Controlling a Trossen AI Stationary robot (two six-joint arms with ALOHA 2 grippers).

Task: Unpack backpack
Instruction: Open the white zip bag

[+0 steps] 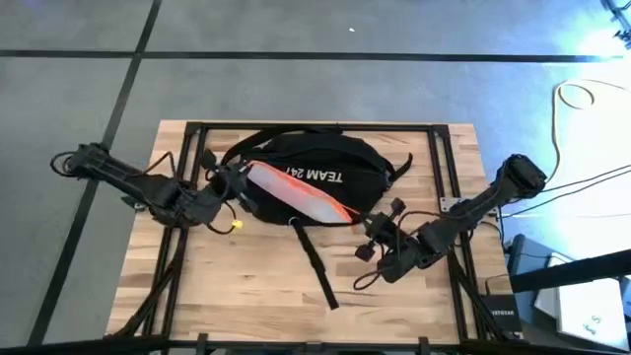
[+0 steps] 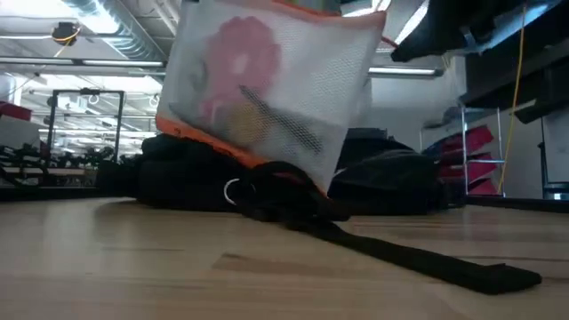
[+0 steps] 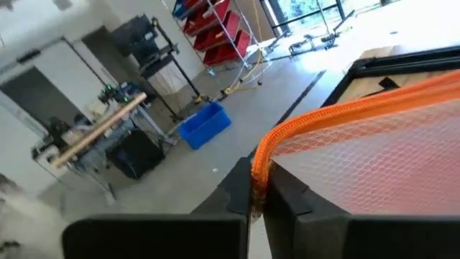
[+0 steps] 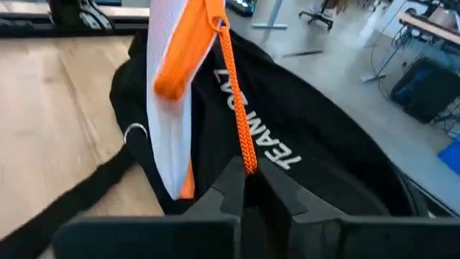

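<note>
Both grippers, left (image 1: 234, 184) and right (image 1: 372, 232), clamp the orange-trimmed mesh pouch (image 1: 296, 194) above the backpack (image 1: 330, 163); we judge extraction nearly complete, placement on the table (image 1: 246, 286) pending.

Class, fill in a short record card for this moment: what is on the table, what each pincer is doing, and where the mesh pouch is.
Surface: wooden table
Backpack: black backpack with white lettering, lying flat on the far half of the table
Pouch: translucent mesh pouch with orange trim, lifted above the backpack, coloured items inside
Left pincer: left pincer shut on the pouch's orange edge
Right pincer: right pincer shut on the pouch's orange cord
Strap: black strap trailing across the table towards the near edge
</note>
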